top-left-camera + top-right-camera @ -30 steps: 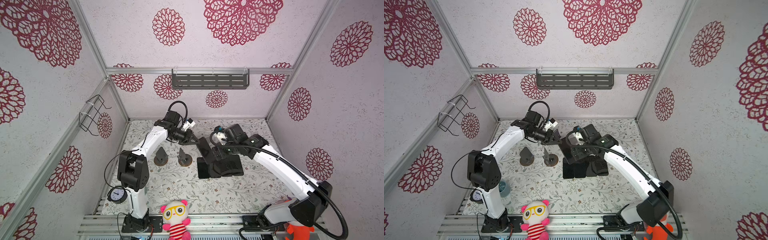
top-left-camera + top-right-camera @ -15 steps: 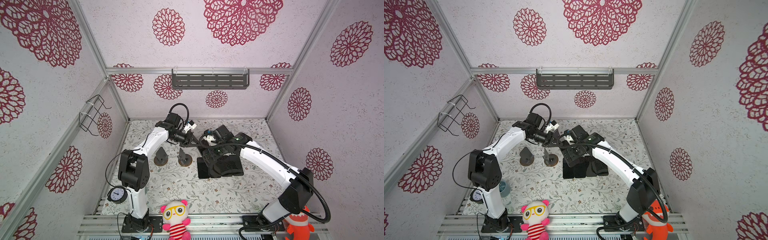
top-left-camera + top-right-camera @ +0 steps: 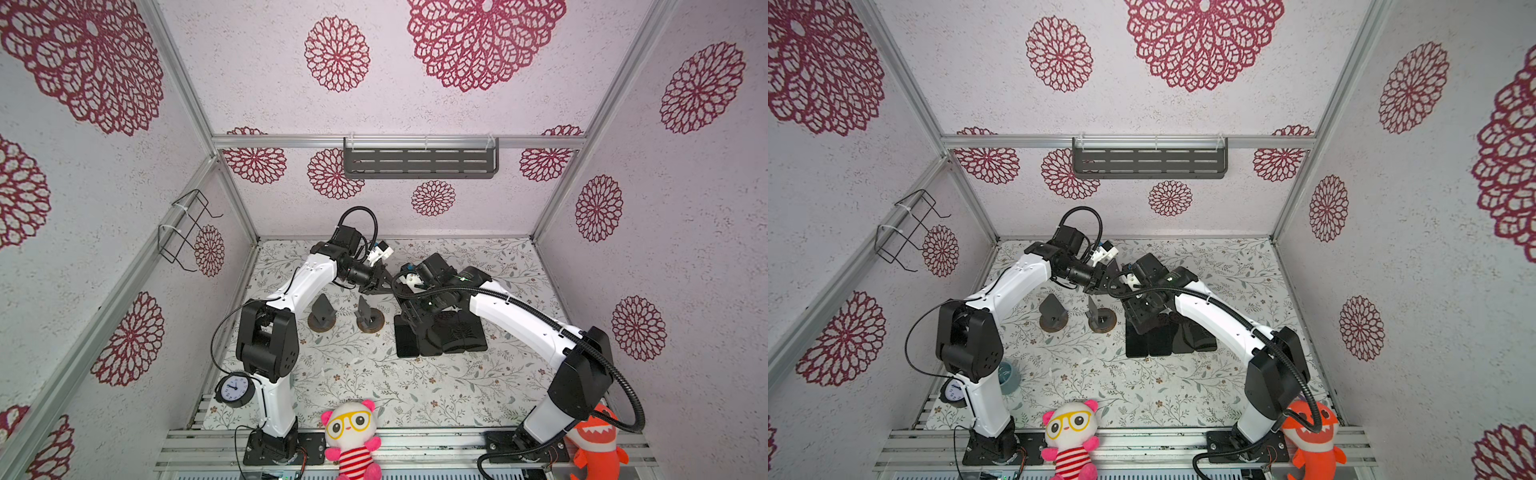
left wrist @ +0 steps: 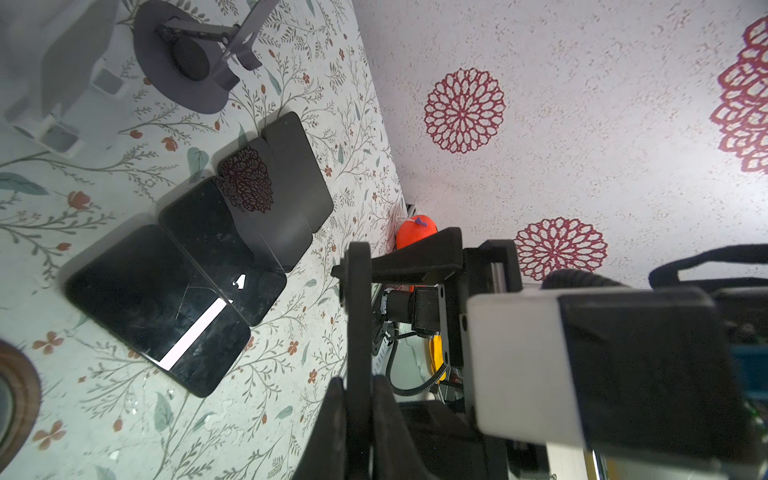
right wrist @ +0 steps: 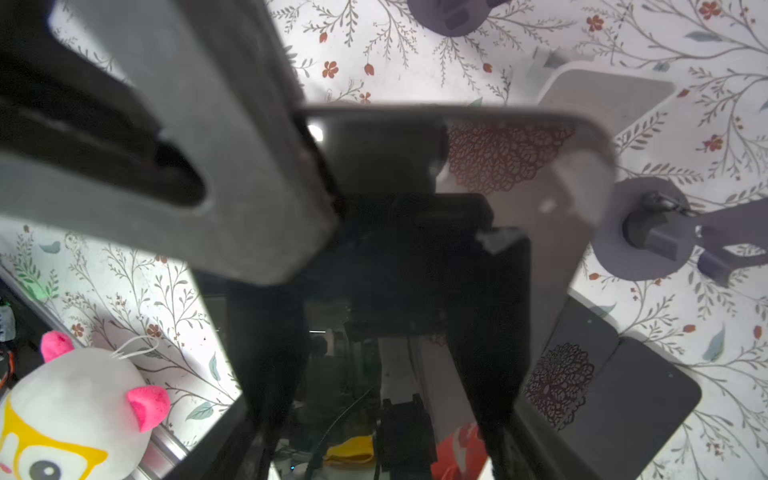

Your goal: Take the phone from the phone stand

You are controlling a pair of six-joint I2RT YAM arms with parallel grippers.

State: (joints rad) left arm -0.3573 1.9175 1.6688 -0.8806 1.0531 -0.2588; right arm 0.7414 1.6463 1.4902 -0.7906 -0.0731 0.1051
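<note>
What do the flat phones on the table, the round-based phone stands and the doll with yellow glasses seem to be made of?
Phones: apparently glossy glass fronts; they mirror the wall pattern and a bright strip of light.
Phone stands: matte grey, perhaps plastic or painted metal; no reflections show on them.
Doll: soft plush fabric, with a fuzzy white face and a striped cloth body.

Glossy phone [image 5: 478, 158], matt plastic phone stand [image 4: 358, 316]

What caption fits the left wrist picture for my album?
Four dark phones lie in a row on the flowery mat near an empty phone stand.
</note>
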